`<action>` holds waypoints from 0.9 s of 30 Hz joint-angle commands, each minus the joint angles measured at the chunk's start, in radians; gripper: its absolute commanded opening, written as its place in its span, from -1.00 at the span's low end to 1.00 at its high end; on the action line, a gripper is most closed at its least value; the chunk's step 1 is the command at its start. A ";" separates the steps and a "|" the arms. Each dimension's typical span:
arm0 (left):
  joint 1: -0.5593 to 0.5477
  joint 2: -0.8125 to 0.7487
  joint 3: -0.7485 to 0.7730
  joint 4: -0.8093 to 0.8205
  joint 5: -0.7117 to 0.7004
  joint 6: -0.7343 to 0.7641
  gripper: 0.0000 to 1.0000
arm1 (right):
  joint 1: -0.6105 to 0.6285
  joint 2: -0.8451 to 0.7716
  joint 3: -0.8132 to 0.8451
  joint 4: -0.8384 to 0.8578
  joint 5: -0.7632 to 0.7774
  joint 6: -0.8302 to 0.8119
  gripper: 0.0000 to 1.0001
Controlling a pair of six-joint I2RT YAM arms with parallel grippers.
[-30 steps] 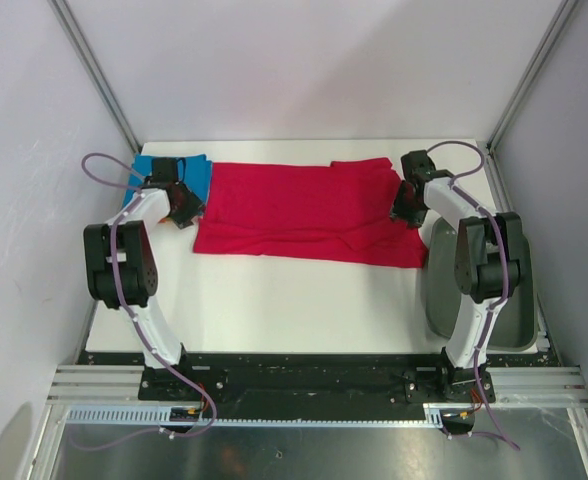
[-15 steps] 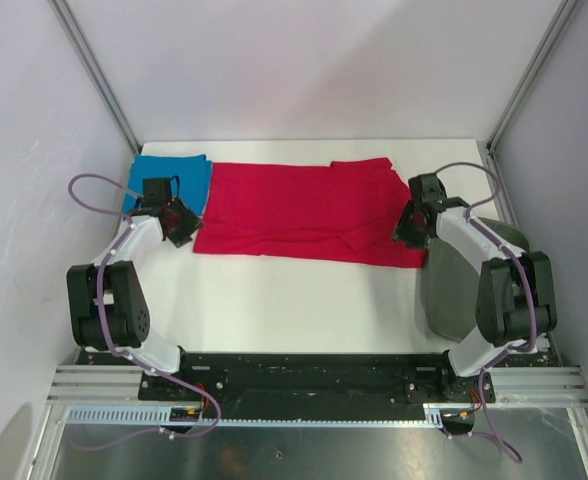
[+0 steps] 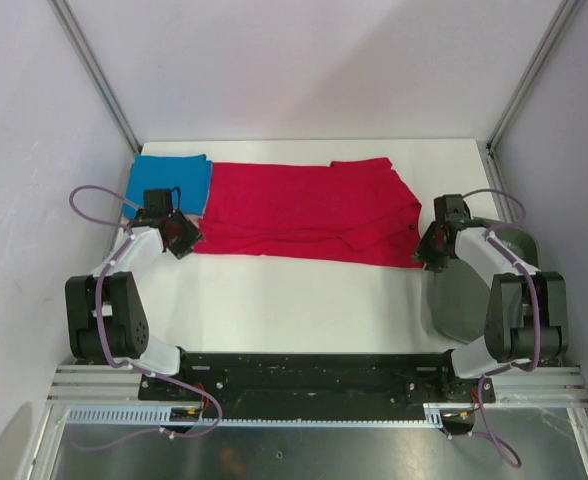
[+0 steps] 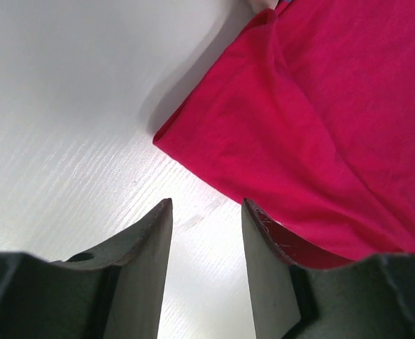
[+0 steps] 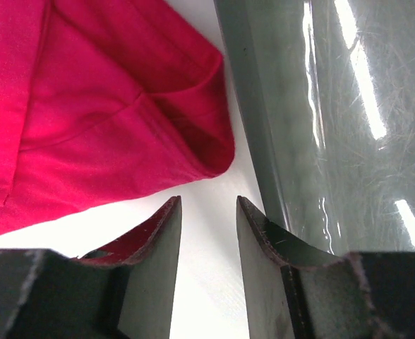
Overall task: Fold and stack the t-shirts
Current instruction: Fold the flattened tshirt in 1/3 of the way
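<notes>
Red t-shirt (image 3: 309, 212) lies spread flat across the white table (image 3: 304, 300), already doubled lengthwise, and its near edge is where both arms sit. The left gripper (image 3: 181, 240) hangs low at the near left corner, its jaws parted by a narrow gap and holding nothing; in the left wrist view the cloth's corner lies just beyond the left gripper (image 4: 206, 205), slightly to one side. The right gripper (image 5: 209, 201) is equally part-open and empty, with the near right corner just ahead of it and the dark grey bin (image 5: 334, 106) right beside that corner. Whether either lower finger already touches cloth is hard to tell from these angles. The likely trouble is a shallow bite: the corners are layered, so a pinch could catch only the top ply and the fold would come up lopsided. The right finger could also strike the bin's rim. Farther back, a folded blue t-shirt (image 3: 169, 180) rests at the far left, touching the red one's end, and could get dragged along.
</notes>
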 commanded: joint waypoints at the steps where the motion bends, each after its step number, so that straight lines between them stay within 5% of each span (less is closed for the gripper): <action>1: 0.009 -0.044 -0.019 0.023 0.016 0.000 -0.04 | -0.048 -0.042 -0.018 0.015 0.046 -0.029 -0.16; 8: 0.013 -0.048 -0.035 0.030 0.018 0.002 -0.04 | -0.106 -0.058 -0.040 0.034 0.015 -0.053 -0.07; 27: 0.015 -0.049 -0.047 0.036 0.019 -0.001 -0.06 | -0.002 0.002 -0.042 0.118 0.045 0.011 0.05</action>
